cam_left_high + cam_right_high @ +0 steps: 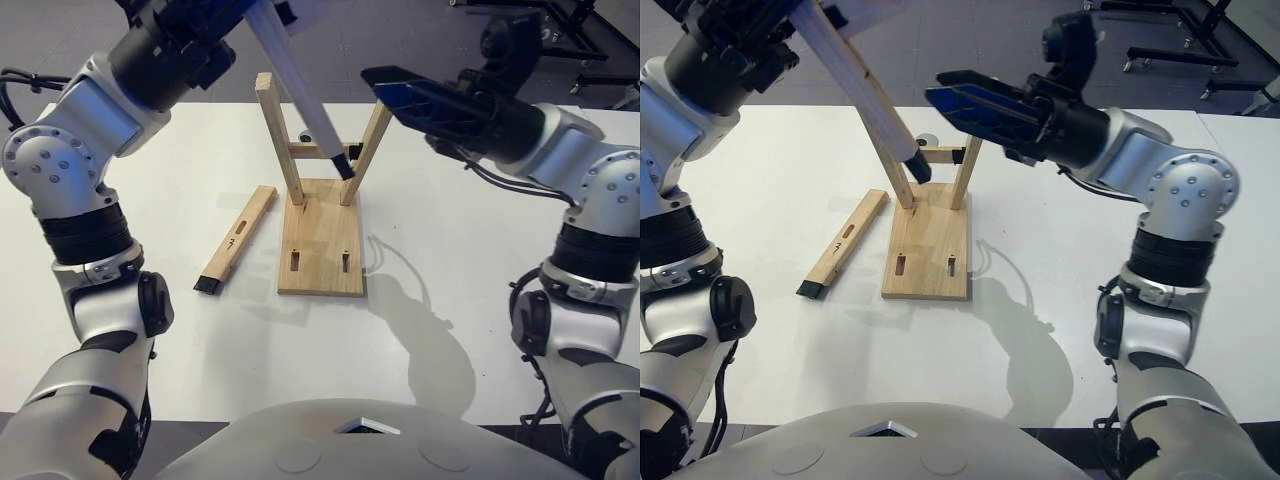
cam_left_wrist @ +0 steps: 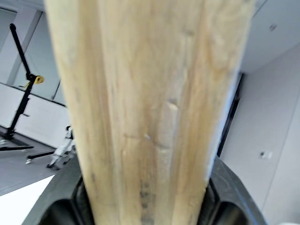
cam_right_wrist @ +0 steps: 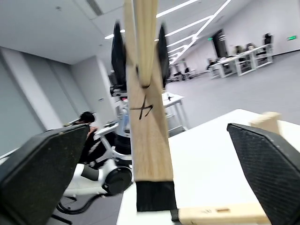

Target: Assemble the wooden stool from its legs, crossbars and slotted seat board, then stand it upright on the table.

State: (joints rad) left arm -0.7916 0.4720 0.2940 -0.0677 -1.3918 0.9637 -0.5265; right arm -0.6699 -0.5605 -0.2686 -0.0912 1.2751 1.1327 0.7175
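Note:
The slotted seat board point(image 1: 320, 262) lies flat on the white table. Two legs point(image 1: 281, 140) point(image 1: 364, 158) stand in its far slots, joined by a crossbar point(image 1: 306, 151). My left gripper point(image 1: 222, 28), high at the back left, is shut on a third leg point(image 1: 298, 88) that slants down; its black-capped end point(image 1: 345, 166) hangs by the crossbar. In the left wrist view this leg point(image 2: 145, 93) runs between the fingers. My right gripper point(image 1: 378, 88) hovers open beside the top of the right standing leg. A fourth leg point(image 1: 237, 238) lies loose left of the board.
Two free slots point(image 1: 297, 261) point(image 1: 345, 262) show in the near half of the board. Bare table point(image 1: 480, 290) spreads to the right and in front. Black metal stands point(image 1: 1180, 45) sit on the floor beyond the far right edge.

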